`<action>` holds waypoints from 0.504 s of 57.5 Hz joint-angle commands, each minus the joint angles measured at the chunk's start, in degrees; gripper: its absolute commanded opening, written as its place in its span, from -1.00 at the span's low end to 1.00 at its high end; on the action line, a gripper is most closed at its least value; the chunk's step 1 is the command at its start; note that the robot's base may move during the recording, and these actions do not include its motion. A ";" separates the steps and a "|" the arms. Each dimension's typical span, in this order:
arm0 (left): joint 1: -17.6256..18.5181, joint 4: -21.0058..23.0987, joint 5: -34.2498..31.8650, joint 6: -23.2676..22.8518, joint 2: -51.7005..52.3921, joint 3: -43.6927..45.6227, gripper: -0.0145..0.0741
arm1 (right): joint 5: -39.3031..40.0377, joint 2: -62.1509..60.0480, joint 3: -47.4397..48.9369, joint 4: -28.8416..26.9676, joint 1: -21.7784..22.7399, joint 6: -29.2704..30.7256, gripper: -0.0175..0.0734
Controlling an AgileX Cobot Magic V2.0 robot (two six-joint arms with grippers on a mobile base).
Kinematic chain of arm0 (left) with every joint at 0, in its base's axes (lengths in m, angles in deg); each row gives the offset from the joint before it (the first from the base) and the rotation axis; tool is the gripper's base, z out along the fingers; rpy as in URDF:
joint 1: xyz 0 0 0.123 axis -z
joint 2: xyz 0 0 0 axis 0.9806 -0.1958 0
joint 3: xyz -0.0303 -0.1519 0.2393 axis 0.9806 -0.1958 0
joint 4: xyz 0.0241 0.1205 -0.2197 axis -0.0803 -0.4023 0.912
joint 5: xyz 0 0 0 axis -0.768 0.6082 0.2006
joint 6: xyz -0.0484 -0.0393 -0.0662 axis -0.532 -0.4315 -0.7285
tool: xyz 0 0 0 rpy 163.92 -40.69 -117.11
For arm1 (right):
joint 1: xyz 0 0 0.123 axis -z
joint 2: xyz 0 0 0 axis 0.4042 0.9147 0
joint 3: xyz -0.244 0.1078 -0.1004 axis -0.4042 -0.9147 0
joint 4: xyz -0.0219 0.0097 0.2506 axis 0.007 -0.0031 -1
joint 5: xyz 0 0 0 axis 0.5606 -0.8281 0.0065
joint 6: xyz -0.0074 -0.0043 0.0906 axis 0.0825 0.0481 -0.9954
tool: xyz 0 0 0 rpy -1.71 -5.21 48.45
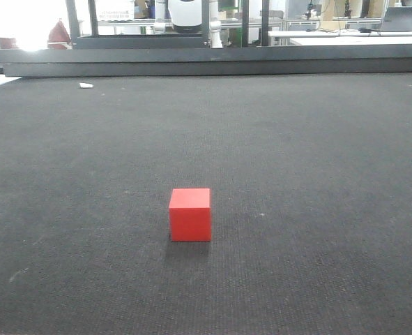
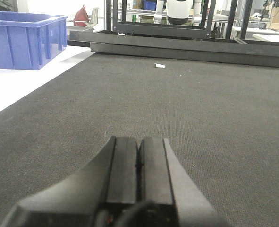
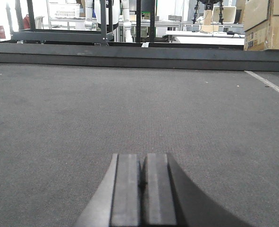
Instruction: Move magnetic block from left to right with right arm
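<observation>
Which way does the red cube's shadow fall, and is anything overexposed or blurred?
Front view: the magnetic block throws a faint shadow toward the camera; the top-left background is blown out. Left wrist view: the left gripper, near the lens, looks soft. Right wrist view: the right gripper likewise.

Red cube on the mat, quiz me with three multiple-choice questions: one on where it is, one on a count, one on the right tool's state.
1. Where is the red cube? A) resting on the dark mat B) lifted in the air C) gripped by a tool.
2. How many cubes show in the front view? A) three B) one C) two.
3. The right tool is: A) open B) shut on the cube C) shut, empty.
Answers: 1 A, it sits flat there; 2 B, only one shows; 3 C, closed with nothing held.
</observation>
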 commanded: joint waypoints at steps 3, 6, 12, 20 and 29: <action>0.47 0.15 -4.80 -0.43 0.52 -0.46 -0.96 | 5.00 -1.20 0.06 -0.34 0.37 0.53 -0.49; 0.47 0.15 -4.80 -0.43 0.52 -0.46 -0.96 | 5.00 -1.20 0.06 -0.34 0.37 0.53 -0.49; 0.47 0.15 -4.80 -0.43 0.52 -0.46 -0.96 | 5.00 -1.20 0.06 -0.34 0.37 0.53 -0.49; 0.47 0.15 -4.80 -0.43 0.52 -0.46 -0.96 | 5.00 -1.20 0.06 -0.34 0.37 0.53 -0.49; 0.47 0.15 -4.80 -0.43 0.52 -0.46 -0.96 | 5.00 -1.20 0.06 -0.34 0.37 0.53 -0.49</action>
